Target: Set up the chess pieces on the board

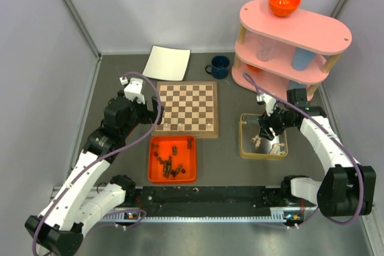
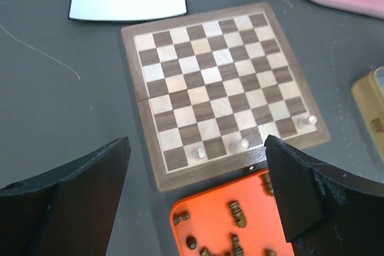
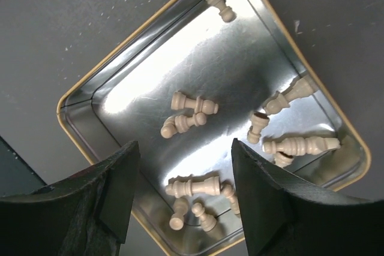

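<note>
The chessboard [image 1: 187,107] lies in the middle of the table, and it also shows in the left wrist view [image 2: 210,82]. Three pale pieces [image 2: 242,144] stand on its near row. Several dark pieces [image 1: 170,163] lie in an orange tray [image 1: 155,175] in front of the board. Several pale pieces [image 3: 193,186] lie on their sides in a metal tin [image 3: 90,97], which stands right of the board [image 1: 243,142]. My left gripper [image 2: 197,142] is open and empty high up by the board's left edge. My right gripper [image 3: 185,145] is open and empty just above the tin.
A white sheet [image 1: 167,63] and a dark blue cup [image 1: 219,66] lie behind the board. A pink three-tier shelf [image 1: 288,40] with an orange bowl [image 1: 284,2] on top stands at the back right. Grey walls close in both sides.
</note>
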Tool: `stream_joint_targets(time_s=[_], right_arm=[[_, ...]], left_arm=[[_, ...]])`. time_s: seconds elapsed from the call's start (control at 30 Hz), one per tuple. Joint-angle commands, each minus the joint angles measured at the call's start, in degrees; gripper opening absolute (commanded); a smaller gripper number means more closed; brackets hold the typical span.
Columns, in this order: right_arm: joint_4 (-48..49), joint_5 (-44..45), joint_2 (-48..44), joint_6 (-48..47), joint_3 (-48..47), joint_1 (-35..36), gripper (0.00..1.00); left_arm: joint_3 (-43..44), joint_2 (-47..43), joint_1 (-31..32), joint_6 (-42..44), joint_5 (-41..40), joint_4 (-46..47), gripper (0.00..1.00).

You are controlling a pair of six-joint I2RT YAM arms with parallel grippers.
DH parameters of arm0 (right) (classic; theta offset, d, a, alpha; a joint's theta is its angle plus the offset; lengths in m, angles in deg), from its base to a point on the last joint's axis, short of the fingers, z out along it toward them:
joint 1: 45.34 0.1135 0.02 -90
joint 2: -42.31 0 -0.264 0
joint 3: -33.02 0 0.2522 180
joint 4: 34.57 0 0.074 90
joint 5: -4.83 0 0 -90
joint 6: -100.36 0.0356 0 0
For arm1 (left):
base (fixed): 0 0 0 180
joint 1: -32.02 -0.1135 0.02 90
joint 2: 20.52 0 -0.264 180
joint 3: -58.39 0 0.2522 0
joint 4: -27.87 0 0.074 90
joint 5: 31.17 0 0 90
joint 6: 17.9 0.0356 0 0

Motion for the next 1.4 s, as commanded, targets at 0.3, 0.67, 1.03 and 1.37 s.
stream_joint_targets(time_s=[0.3,0.67,1.03,1.37], right_arm=[[-2.66,3.40,7.35,5.12,-3.36,-0.46,0.44],[-1.70,-3.90,13.50,6.97,-3.01,5.95,0.43],[1.29,1.19,17.81,10.84,-2.83,6.48,0.46],[3.05,4.44,22.29,13.30,-6.26,6.40,0.49]], left_arm=[[-10.62,-6.12,-0.15,7.54,-0.39,6.14,0.99],[-11.32,-5.68,-0.15,7.45,-1.00,6.59,0.99],[-11.59,-5.68,-0.15,7.45,-1.62,6.85,0.99],[-11.85,-6.12,-0.15,7.45,-1.97,6.94,0.99]])
